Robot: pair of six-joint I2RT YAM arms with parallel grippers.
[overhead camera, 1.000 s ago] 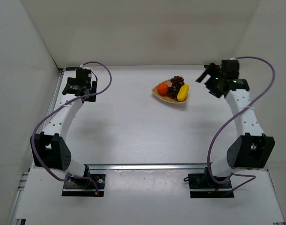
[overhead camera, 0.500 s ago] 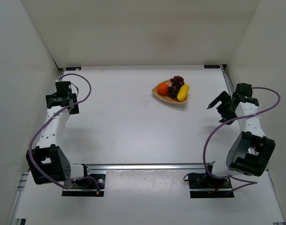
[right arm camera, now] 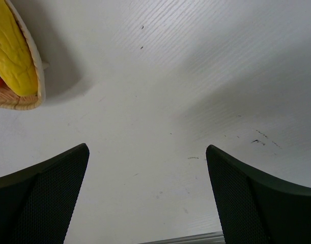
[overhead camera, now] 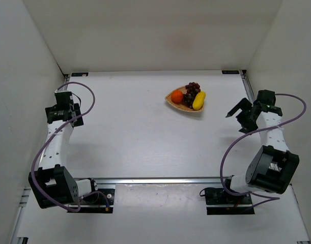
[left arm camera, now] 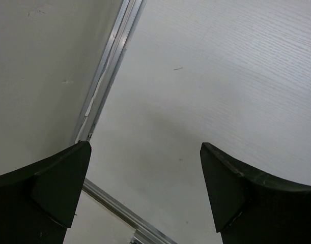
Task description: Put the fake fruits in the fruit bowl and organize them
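Note:
The tan fruit bowl sits on the table at the back, right of centre. In it lie the round orange, the dark purple grape bunch and the yellow banana-like fruit. My right gripper is open and empty, to the right of the bowl and apart from it. Its wrist view shows the bowl's rim and the yellow fruit at upper left. My left gripper is open and empty near the left wall; its wrist view shows bare table, the left wall and metal rails.
White walls enclose the table on the left, back and right. A metal rail runs along the left wall's foot. Another rail crosses the near edge in front of the arm bases.
Over the last second both arms have drawn back from the far end of the table toward their sides. In the last half second the left gripper shifted slightly further left; the right hardly moved.

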